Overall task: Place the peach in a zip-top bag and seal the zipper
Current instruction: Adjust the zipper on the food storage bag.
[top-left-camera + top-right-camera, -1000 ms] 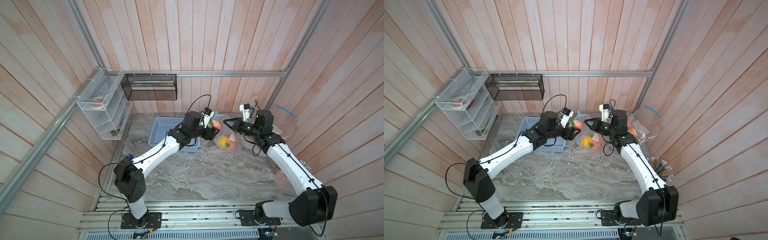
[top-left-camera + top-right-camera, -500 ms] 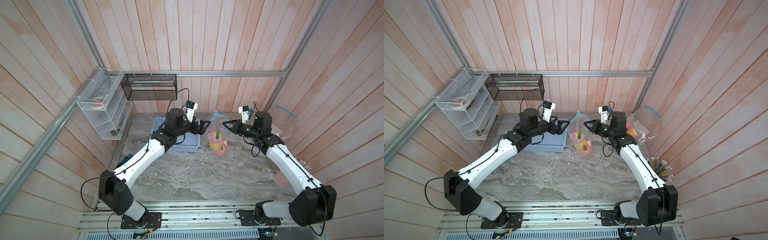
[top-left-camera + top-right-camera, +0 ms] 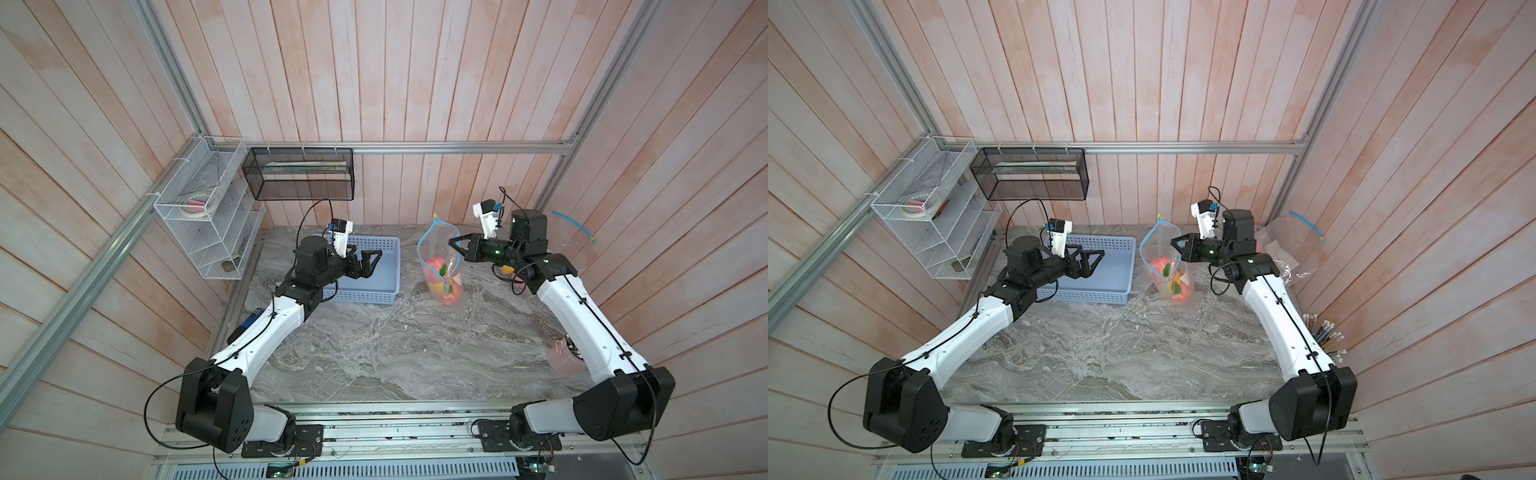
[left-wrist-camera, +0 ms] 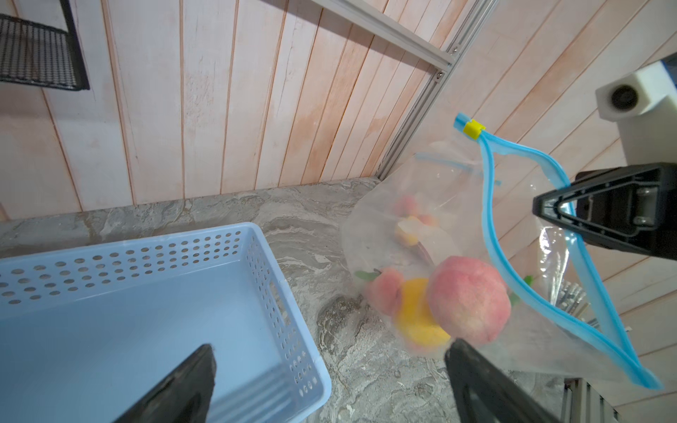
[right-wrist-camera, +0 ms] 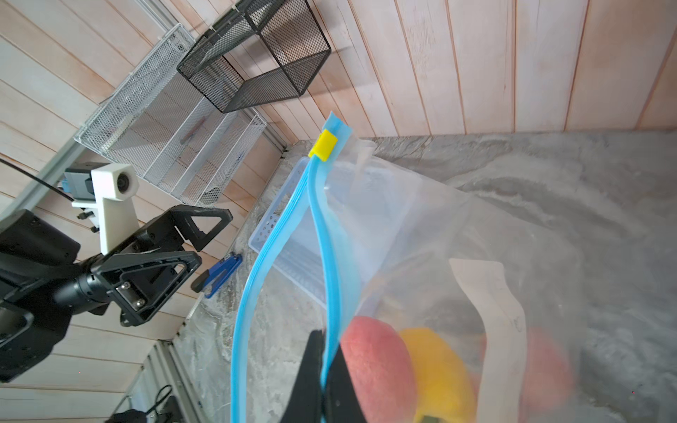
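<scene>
At the table's eleven o'clock, the left gripper (image 3: 375, 264) hangs released, jaws spread wide, over the blue basket (image 3: 365, 296). Toward one o'clock, the right gripper (image 3: 453, 242) is clenched on the zip-top bag (image 5: 421, 219) at its blue rim. The peach (image 4: 469, 298) sits inside the gaping bag, whose yellow slider (image 5: 324, 145) is at the far end.

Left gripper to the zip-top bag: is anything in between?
In a top view, the open left gripper hangs over the blue basket; between it and the zip-top bag lie only the basket's side wall and a bare strip of table.
</scene>
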